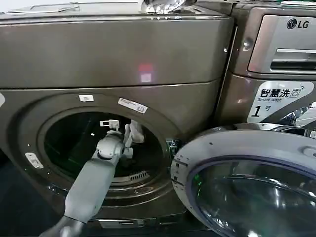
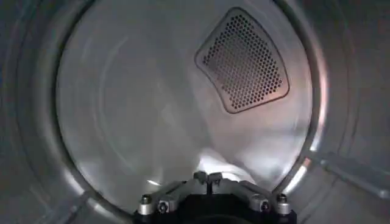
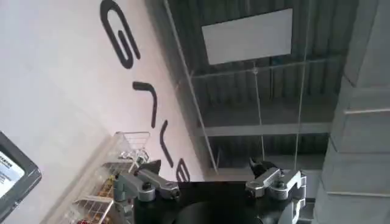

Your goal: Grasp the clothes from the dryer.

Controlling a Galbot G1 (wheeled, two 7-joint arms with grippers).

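The dryer (image 1: pixel 113 98) is the big brownish-grey front loader, and its round door (image 1: pixel 247 182) is swung wide open to the right of the opening. The left arm reaches straight into the drum through that opening, with the left tool (image 1: pixel 129 137) already past the rim, just inside the dark mouth of the dryer.

From the left wrist view the left tool (image 2: pixel 207 177) has its fingers pressed together, tips meeting right in front of a pale, bright bit of clothes (image 2: pixel 220 167) lying low against the back wall of the drum. Can't tell if any fabric is really pinched between them. A perforated vent (image 2: pixel 244 61) sits higher up on that same back wall.

The right tool (image 3: pixel 208 173) is away from the dryer, pointing up toward a ceiling and a wall with big dark lettering; its fingers are spread wide apart, holding nothing.

A second machine (image 1: pixel 276 59) with an LG badge stands right beside the dryer.
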